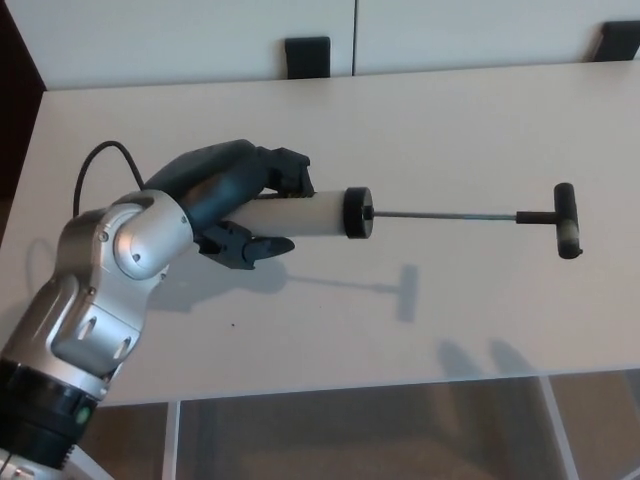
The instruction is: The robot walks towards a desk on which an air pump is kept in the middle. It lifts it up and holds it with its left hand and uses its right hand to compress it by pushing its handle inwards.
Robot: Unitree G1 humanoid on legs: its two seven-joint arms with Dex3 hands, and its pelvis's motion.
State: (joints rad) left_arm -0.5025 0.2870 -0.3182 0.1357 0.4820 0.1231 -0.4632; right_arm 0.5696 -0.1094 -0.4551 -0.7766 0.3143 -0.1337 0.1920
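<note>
We see a pale cream counter [420, 110], plain and unpatterned, with soft grey shadows on it. The air pump [310, 214] has a white, slightly translucent barrel ending in a black cap [358, 213]; its rod [445, 214] is thin grey metal, and the handle [567, 221] is black, greying toward its lower end. Our left hand [235, 205] is dark blue-grey to black, on a silver forearm [105, 290] with a black band near the elbow carrying a small green spot. A black cable [95, 165] loops behind the wrist. Two black brackets [307, 55] sit against the white wall [180, 35].

Air pump [310, 214] barrel's rear inside left robot hand [235, 200].
</note>
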